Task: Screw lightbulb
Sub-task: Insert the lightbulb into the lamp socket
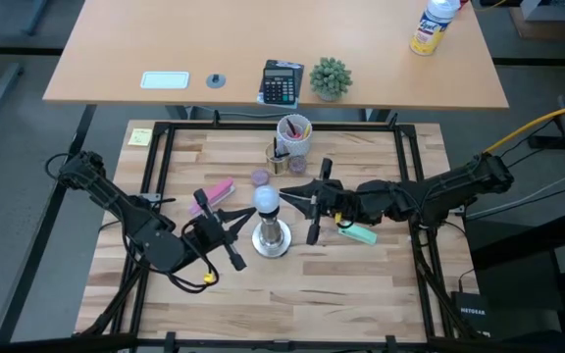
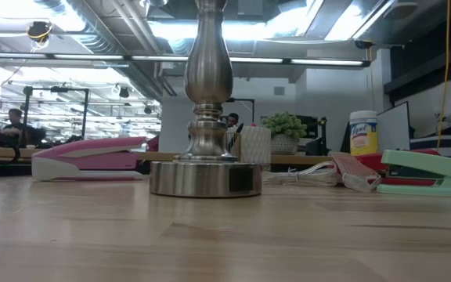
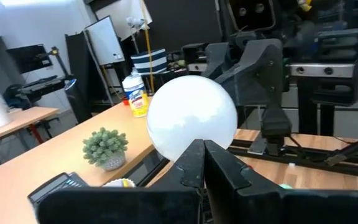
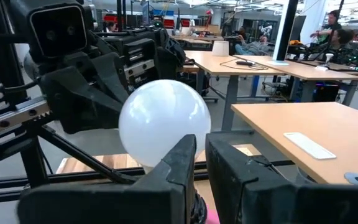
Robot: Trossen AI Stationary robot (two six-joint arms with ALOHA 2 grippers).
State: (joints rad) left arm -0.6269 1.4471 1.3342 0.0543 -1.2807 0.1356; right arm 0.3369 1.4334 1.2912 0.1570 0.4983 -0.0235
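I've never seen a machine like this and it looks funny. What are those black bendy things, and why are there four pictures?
Those are two robot arms, each ending in a two-finger gripper. One picture looks down from above, one looks level across the table, and two come from little cameras on the wrists.

Between the arms stands a silver lamp stand with a white lightbulb on top. The left gripper is shut, its fingers pressed together just below the bulb in its wrist picture. The right gripper is nearly shut beside the bulb; whether it pinches anything I cannot tell.

Also on the wooden table: a pink stapler, a green stapler, a small purple cap and a cup of pens.
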